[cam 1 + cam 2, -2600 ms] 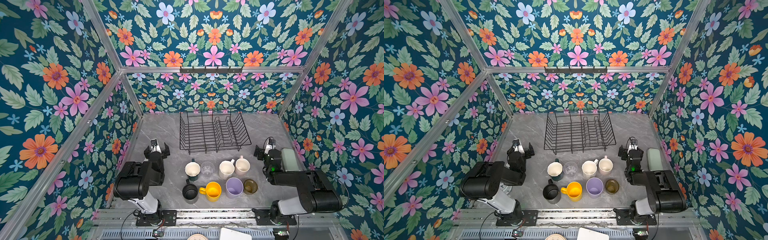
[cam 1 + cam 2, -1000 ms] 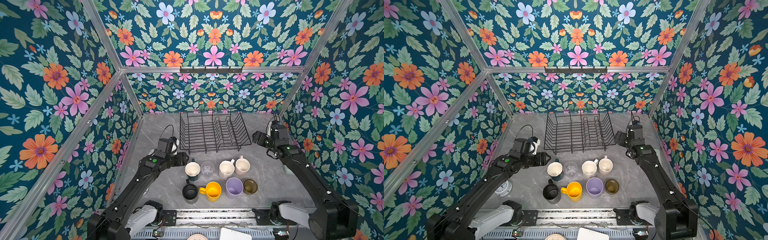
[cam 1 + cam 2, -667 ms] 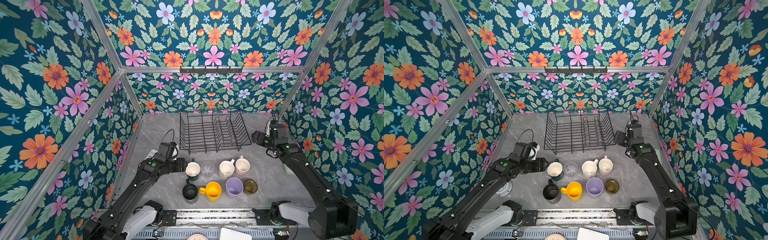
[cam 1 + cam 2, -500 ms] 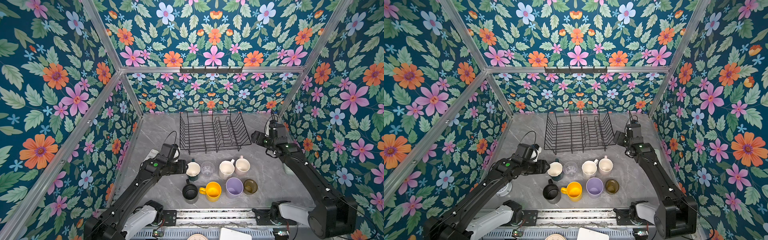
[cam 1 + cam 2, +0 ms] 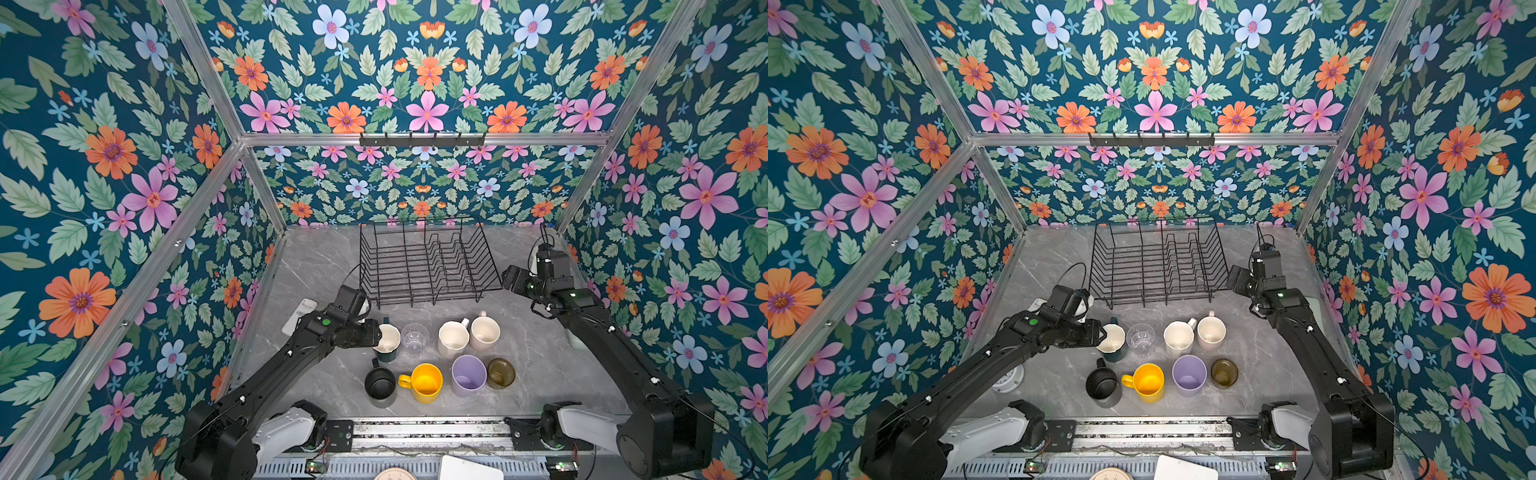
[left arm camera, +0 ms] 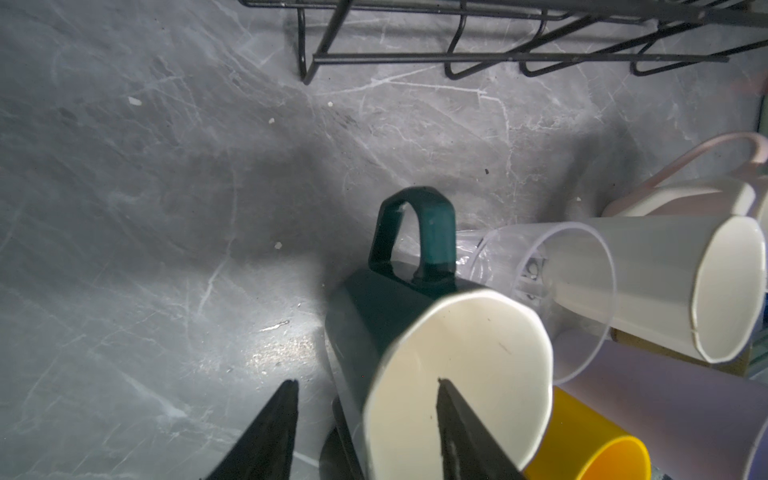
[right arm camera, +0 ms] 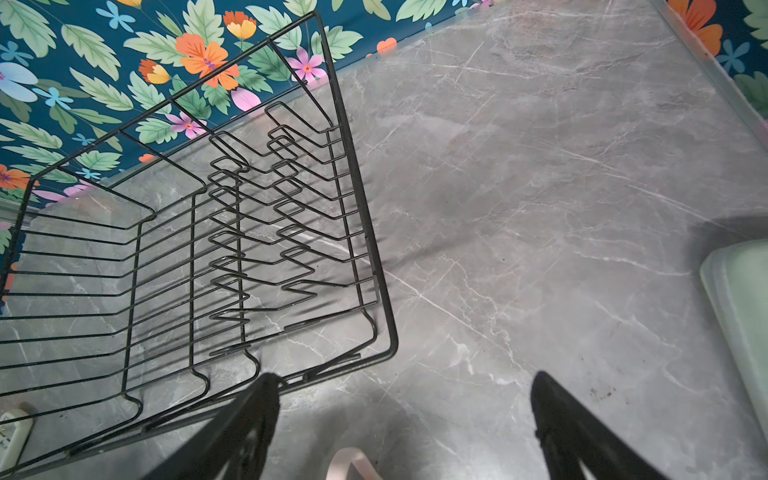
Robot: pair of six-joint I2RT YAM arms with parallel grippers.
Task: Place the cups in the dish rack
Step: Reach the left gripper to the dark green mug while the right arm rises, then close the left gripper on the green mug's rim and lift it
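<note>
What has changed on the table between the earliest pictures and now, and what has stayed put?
Both arms unfolded from rest. The left gripper reached to the dark green mug, one finger inside its rim, one outside, jaws narrowing. The right gripper swung, open, to the dish rack's near corner. All cups and the empty rack stayed put.

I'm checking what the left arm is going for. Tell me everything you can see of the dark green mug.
The dark green mug looks ceramic, with a cream inside and an angular loop handle facing the dish rack. It stands upright and empty on the grey table, beside the clear glass. The left claw straddles its rim, one finger inside, one outside.
</note>
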